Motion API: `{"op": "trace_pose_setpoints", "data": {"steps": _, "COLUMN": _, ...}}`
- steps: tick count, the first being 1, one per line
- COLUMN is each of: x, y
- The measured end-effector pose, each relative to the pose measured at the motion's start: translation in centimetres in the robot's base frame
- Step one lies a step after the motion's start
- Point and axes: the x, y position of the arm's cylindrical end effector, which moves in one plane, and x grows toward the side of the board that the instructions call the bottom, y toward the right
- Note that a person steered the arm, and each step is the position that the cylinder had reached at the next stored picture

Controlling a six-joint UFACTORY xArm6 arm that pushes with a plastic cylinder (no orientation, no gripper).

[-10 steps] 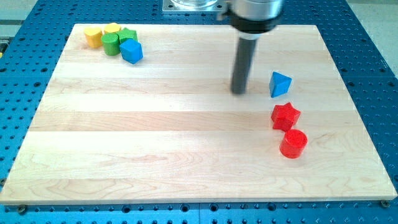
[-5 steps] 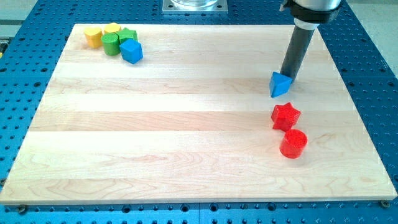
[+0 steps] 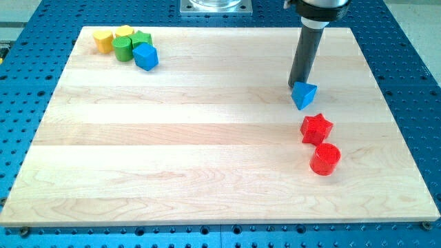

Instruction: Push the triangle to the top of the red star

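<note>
Eight blocks on the wooden table [image 3: 207,172], near to far: red cylinder [image 3: 325,159] at view's right, w/ red star [image 3: 316,129] just beside it toward view's top. Blue triangle [image 3: 304,94] sits above the star, a bit toward view's left, near but apart. My tip [image 3: 296,85] touches the triangle's top-left edge (rod points straight down). No pincer on this arm, just the rod. Far top-left corner: blue block [image 3: 145,56], green cylinder [image 3: 124,48], green block [image 3: 142,37], yellow block [image 3: 103,40] and another yellow block [image 3: 124,32], clustered tight, well apart from the rest.
</note>
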Motion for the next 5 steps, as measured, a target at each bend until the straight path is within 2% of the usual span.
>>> {"op": "trace_pose_setpoints", "data": {"steps": 3, "x": 2.8, "y": 2.5}}
{"op": "trace_pose_setpoints", "data": {"steps": 4, "x": 2.1, "y": 2.6}}
{"op": "trace_pose_setpoints", "data": {"steps": 5, "x": 0.4, "y": -3.4}}
